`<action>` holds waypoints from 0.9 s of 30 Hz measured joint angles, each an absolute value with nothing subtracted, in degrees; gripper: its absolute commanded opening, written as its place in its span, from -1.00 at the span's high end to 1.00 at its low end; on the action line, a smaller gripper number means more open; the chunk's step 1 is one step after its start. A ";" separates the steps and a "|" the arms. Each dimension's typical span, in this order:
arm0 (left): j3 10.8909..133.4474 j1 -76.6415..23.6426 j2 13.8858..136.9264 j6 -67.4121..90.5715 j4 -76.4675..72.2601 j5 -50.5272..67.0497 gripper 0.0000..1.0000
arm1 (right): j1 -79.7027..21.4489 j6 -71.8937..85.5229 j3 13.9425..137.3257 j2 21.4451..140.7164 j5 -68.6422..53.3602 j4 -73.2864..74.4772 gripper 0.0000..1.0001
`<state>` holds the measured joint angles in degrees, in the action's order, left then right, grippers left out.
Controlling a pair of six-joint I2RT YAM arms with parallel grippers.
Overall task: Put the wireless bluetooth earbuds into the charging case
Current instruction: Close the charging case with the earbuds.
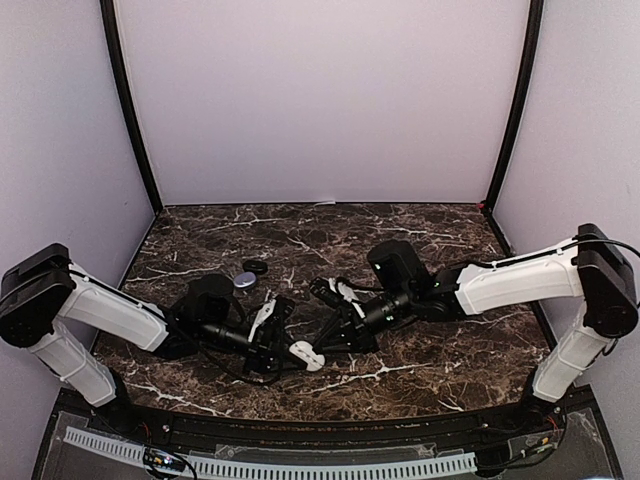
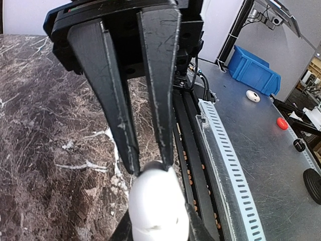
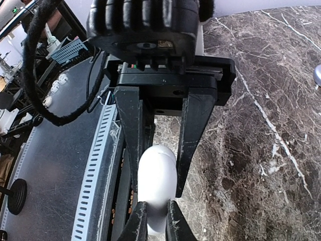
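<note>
I am holding the white charging case (image 2: pixel 158 211) over the near part of the desk (image 1: pixel 420 380), and my left tool (image 2: pixel 149 165) is clamping one end of it. My right tool (image 3: pixel 156 193) is gripping the other end, touching both sides.

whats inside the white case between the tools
Only the outer shell of the white case shows, gripped by the left tool and right tool; its inside is covered; any earbuds cannot be seen.

top external: high, far, from near edge, looking down over whole table (image 1: pixel 430 375). wrist views: close, along left gripper (image 2: pixel 149 167) and right gripper (image 3: pixel 156 195), facing each other. all share white case (image 1: pixel 307 355).
</note>
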<state>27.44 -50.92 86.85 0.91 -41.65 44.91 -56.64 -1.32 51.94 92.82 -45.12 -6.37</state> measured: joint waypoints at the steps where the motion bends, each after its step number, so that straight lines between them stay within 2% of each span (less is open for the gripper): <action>1: 27.51 -50.92 86.98 1.19 -41.52 44.75 0.75 | -56.69 -1.41 51.94 92.82 -44.75 -6.22 0.75; 8: 27.64 -51.05 87.15 2.00 -41.04 42.65 0.75 | -56.86 -1.37 51.94 92.82 -42.65 -6.07 0.66; 17: 26.72 -51.07 87.07 -0.21 -42.63 42.83 0.75 | -57.43 -0.95 51.94 93.12 -41.95 -6.96 0.66; 23: 25.98 -51.07 86.74 -2.63 -43.20 43.70 0.75 | -58.04 -0.62 52.10 94.21 -42.61 -7.75 0.52; 27: 25.87 -51.07 86.04 -3.92 -43.75 44.18 0.76 | -58.35 -0.49 52.29 94.32 -43.24 -8.21 0.56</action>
